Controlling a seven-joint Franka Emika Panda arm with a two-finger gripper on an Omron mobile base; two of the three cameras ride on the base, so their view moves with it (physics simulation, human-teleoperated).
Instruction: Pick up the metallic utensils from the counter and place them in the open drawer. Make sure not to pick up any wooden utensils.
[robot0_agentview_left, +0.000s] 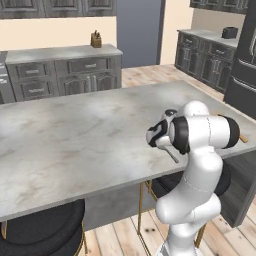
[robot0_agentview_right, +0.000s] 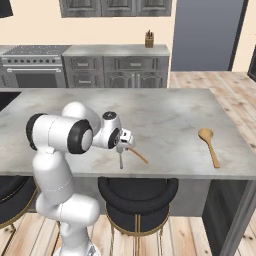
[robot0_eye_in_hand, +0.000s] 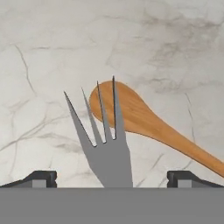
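A silver-grey fork (robot0_eye_in_hand: 105, 148) lies on the marble counter (robot0_eye_in_hand: 52, 52) near its front edge, its tines over the bowl of a slim wooden spoon (robot0_eye_in_hand: 131, 113). My gripper (robot0_eye_in_hand: 111, 179) hangs open just above the fork's handle, one fingertip on each side, touching nothing. From the right base view the gripper (robot0_agentview_right: 121, 146) points down at the fork (robot0_agentview_right: 120, 161), with the slim spoon (robot0_agentview_right: 137, 155) angled off to its right. The left base view shows the gripper (robot0_agentview_left: 162, 145) over the fork's handle (robot0_agentview_left: 172, 155). A side panel stands dark grey under the counter's right end.
A larger wooden spoon (robot0_agentview_right: 209, 142) lies near the right end of the counter (robot0_agentview_right: 165, 115). Black stools (robot0_agentview_right: 137, 195) stand under the front edge. Dark cabinets, a stove (robot0_agentview_right: 32, 70) and a knife block (robot0_agentview_right: 149, 40) line the back wall.
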